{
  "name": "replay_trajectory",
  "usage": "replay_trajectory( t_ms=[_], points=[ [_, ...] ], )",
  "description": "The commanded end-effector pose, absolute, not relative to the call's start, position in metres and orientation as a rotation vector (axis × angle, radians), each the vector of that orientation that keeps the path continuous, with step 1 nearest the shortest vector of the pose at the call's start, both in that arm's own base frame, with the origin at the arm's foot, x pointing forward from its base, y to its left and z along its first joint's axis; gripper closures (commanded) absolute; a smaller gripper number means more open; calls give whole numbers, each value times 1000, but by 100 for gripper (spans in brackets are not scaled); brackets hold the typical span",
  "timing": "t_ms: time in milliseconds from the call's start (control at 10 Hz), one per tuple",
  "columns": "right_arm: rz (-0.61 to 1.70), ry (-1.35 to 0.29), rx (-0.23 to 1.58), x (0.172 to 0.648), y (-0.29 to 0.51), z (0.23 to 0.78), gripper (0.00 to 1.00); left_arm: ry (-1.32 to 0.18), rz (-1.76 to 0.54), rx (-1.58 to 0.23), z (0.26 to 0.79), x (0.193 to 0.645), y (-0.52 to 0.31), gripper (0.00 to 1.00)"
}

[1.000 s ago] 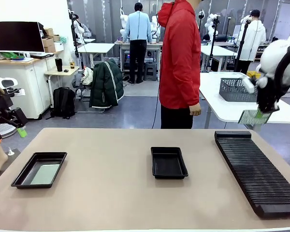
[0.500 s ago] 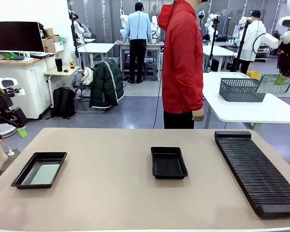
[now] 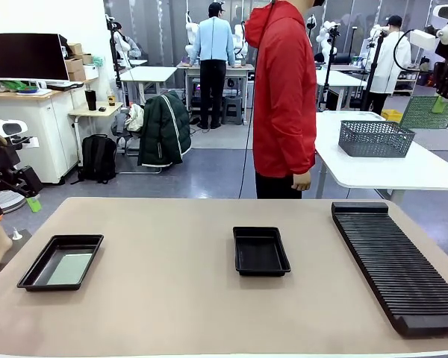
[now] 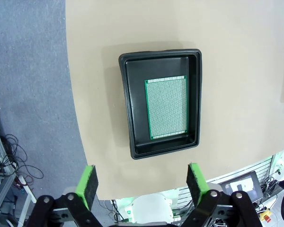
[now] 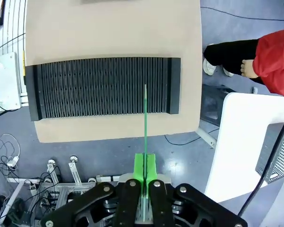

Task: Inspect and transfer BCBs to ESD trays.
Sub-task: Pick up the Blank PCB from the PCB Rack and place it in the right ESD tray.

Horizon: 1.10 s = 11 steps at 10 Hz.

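Front view: right gripper (image 3: 439,103) is up high, jaws clamped on the held board (image 3: 425,113); the empty tray (image 3: 260,252) lies well below, toward the robot's left.
Left wrist view: left gripper (image 4: 142,182) is spread wide, holding nothing; the filled tray (image 4: 132,104) and its laid board (image 4: 166,108) lie straight ahead, well apart.
Right wrist view: the held board's long axis runs straight out from the jaws, edge-on, over the rack (image 5: 85,93).

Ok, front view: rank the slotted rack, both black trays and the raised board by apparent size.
1. slotted rack
2. left tray
3. middle tray
4. raised board
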State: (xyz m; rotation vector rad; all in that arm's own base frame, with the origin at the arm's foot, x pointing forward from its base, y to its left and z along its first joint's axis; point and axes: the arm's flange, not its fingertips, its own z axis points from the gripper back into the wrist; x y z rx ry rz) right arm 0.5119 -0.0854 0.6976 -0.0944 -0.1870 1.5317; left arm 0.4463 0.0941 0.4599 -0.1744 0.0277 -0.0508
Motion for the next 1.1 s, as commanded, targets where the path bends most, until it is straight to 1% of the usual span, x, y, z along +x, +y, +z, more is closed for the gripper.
replay_trajectory(
  t_ms=[0, 800, 900, 1000],
  points=[
    [1533, -189, -94, 509, -85, 695, 100, 17, -58, -181, 458, 445, 95, 0],
    [1533, -189, -94, 509, -85, 695, 100, 17, -58, -181, 458, 445, 95, 0],
    [1533, -187, -95, 513, -85, 698, 97, 17, -58, -181, 458, 445, 95, 0],
    [1437, -156, -25, 516, -81, 692, 97, 17, -58, -181, 458, 445, 95, 0]
  ],
)
